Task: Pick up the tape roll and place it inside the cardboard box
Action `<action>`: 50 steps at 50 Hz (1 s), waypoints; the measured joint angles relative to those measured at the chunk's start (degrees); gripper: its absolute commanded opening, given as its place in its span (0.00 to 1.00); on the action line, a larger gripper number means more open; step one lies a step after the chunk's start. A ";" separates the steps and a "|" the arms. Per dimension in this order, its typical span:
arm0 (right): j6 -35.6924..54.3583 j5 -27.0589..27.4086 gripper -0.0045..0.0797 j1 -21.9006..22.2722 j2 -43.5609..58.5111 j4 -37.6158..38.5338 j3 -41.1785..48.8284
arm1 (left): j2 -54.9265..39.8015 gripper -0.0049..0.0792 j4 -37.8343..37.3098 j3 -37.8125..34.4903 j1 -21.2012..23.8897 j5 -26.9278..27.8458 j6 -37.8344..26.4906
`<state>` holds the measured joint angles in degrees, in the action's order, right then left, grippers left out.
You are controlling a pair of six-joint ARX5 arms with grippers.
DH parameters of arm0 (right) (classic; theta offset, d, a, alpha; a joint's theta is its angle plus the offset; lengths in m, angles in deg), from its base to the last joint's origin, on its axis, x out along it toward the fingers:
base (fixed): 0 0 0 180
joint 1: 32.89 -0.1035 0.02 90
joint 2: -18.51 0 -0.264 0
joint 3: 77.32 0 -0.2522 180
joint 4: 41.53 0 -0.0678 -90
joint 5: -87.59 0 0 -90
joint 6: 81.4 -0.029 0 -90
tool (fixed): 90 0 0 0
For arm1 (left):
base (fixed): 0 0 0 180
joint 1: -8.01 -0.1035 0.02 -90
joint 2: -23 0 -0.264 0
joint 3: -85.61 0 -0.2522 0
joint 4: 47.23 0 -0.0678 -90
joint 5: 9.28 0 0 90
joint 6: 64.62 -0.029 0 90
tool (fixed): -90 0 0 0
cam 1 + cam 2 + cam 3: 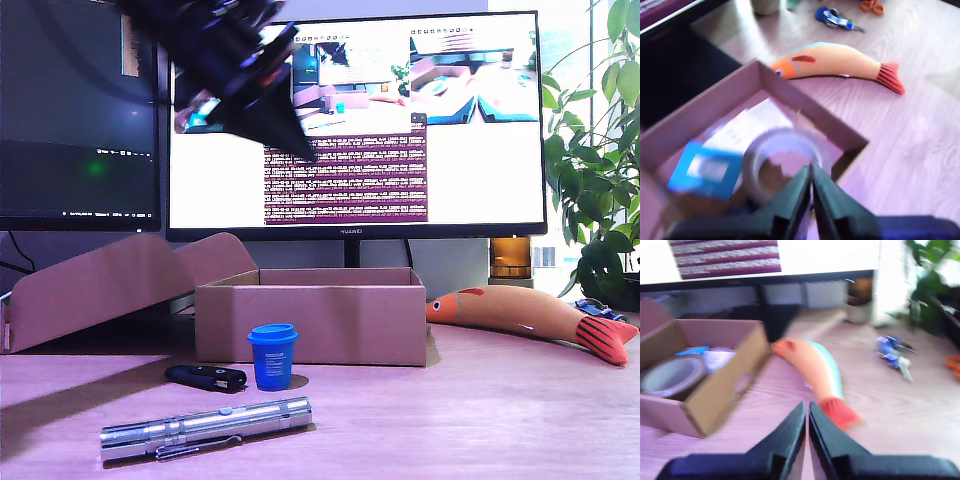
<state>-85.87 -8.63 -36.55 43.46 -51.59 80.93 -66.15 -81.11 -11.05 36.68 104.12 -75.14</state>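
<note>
Tape roll (785, 165) already lies inside the cardboard box (805, 112), just below my first gripper (811, 172), whose jaws are closed and empty; dipping could snag its rim.

You've got a matt brown cardboard box (310, 322) on a pale wood-grain table (480, 420), with a shiny ribbed metal flashlight (205, 427) up front. The blue cup (272, 356) looks like smooth plastic, the fish (530, 318) soft cloth, and the tape roll (671, 376) has a pale greyish face.
</note>
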 measured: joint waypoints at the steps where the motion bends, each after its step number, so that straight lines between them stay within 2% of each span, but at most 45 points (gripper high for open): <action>1: 0.00 -0.09 0.04 0.48 -0.72 -0.42 0.00 | 1.18 0.04 0.83 -1.38 -0.37 0.02 0.04; 10: -0.02 0.92 0.04 1.44 -7.34 -2.95 -0.02 | 10.29 0.04 7.23 -12.24 -4.48 -0.07 1.53; 17: -0.04 1.05 0.04 1.44 -8.44 -6.88 -0.02 | 16.41 0.04 13.22 -22.03 -7.69 -1.62 4.61; 30: -0.02 1.07 0.04 1.44 -8.22 -13.09 -0.02 | 33.05 0.04 21.77 -38.47 -12.31 -8.50 8.31; 40: -0.04 1.07 0.04 1.44 -8.24 -18.51 -0.02 | 48.46 0.04 22.47 -48.41 -15.78 -10.84 11.74; 50: -0.04 1.07 0.04 1.44 -8.24 -22.71 -0.02 | 60.19 0.04 18.56 -56.06 -19.37 -11.65 14.73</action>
<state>-85.91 -7.56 -35.11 35.22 -74.30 80.91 -5.95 -62.55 -67.11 17.31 92.47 -60.41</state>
